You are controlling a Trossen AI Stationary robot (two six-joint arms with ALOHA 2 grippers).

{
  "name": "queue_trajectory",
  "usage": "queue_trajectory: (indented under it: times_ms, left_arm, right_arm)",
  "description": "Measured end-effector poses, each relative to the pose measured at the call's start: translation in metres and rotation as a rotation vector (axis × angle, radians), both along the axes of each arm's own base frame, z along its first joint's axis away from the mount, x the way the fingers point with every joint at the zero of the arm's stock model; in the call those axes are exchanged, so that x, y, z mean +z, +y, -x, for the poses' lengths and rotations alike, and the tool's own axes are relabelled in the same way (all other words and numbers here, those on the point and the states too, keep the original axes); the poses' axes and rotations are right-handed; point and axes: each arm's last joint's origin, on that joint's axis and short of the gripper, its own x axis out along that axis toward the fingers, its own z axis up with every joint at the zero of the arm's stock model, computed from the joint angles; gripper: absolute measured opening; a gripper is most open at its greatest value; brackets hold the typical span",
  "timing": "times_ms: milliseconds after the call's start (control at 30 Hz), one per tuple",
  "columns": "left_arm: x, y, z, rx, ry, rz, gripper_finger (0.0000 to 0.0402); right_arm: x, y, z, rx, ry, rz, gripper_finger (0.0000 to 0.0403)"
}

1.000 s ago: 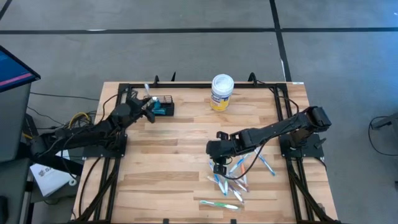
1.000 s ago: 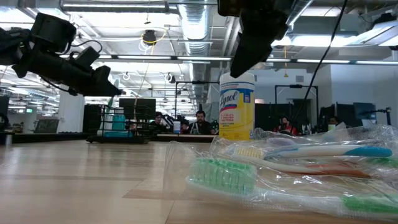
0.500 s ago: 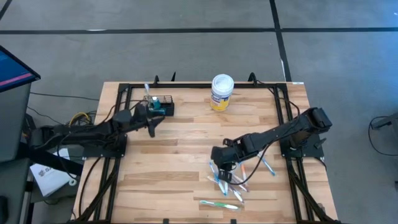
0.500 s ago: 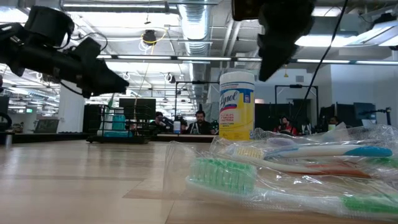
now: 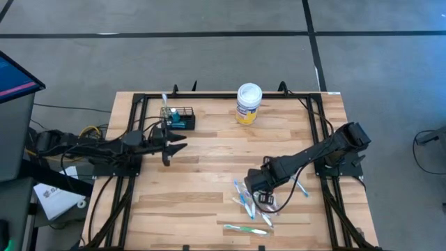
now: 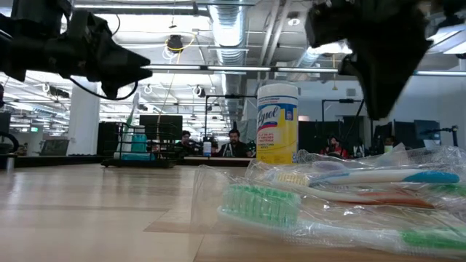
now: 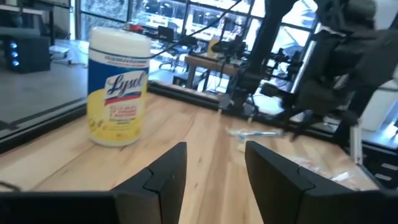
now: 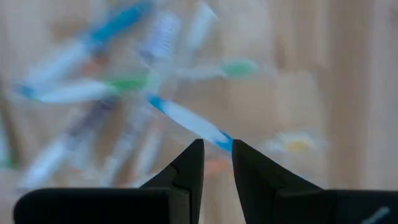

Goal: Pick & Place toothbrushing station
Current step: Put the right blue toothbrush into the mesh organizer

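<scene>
Crinkly clear plastic is what's nearest: a heap of wrapped toothbrushes [image 6: 342, 200] on the pale wood-plank table [image 5: 202, 202], with green bristles and blue, teal and orange handles showing through the shiny wrap. From above, the heap [image 5: 254, 206] sits toward my right and the near edge.

My right gripper [image 5: 259, 189] hangs over that pile, with the arm stretched low across the planks from its base at the right edge. Its dark fingers [image 8: 189, 165] stand a narrow gap apart and hold nothing. In the wrist view a white and blue brush [image 8: 186, 121] lies just beyond their tips.

My left gripper [image 5: 172, 148] points toward the middle of the table, the arm lying long and low from the left side. Its fingers [image 7: 165, 171] are partly open, empty.

Farther back stands a round yellow-labelled wipes tub [image 5: 248, 103] with a white lid, upright near the far rail.

The toothbrushing station [image 5: 178, 117], a small black wire-mesh basket with low walls, sits in the far left part of the table, just beyond my left gripper. Something teal lies in it and a brush stands up at its left end.
</scene>
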Motion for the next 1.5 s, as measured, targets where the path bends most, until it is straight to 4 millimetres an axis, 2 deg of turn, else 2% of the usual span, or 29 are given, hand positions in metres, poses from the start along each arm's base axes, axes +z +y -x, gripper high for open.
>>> queue_trajectory:
  times_ms: [167, 300, 500, 633, 900, 1067, 1500]
  left_arm:
    - [0.002, -0.002, 0.0, -0.012, -0.017, 0.003, 0.0158]
    - [0.002, -0.002, 0.0, -0.013, -0.024, 0.024, 0.0158]
    - [0.002, -0.002, 0.0, -0.013, -0.027, 0.024, 0.0158]
    - [0.002, -0.002, 0.0, -0.012, -0.03, 0.024, 0.0158]
    - [0.003, -0.002, 0.0, -0.012, -0.034, 0.023, 0.0158]
    - [0.003, -0.002, 0.0, -0.012, -0.037, 0.023, 0.0158]
    - [0.004, -0.002, 0.0, -0.012, -0.044, 0.023, 0.0158]
  right_arm:
    - [-0.01, -0.01, 0.014, -0.095, 0.071, 0.154, 0.0074]
    - [-0.029, -0.022, 0.028, -0.247, 0.145, 0.179, 0.0074]
    - [-0.055, -0.035, 0.053, -0.375, 0.245, 0.244, 0.0074]
    - [-0.056, -0.039, 0.069, -0.442, 0.219, 0.24, 0.0074]
    - [-0.045, -0.043, 0.096, -0.543, -0.046, 0.053, 0.0074]
    - [-0.052, -0.05, 0.117, -0.635, -0.06, 0.019, 0.0074]
    - [-0.061, -0.051, 0.119, -0.627, -0.023, 0.048, 0.0074]
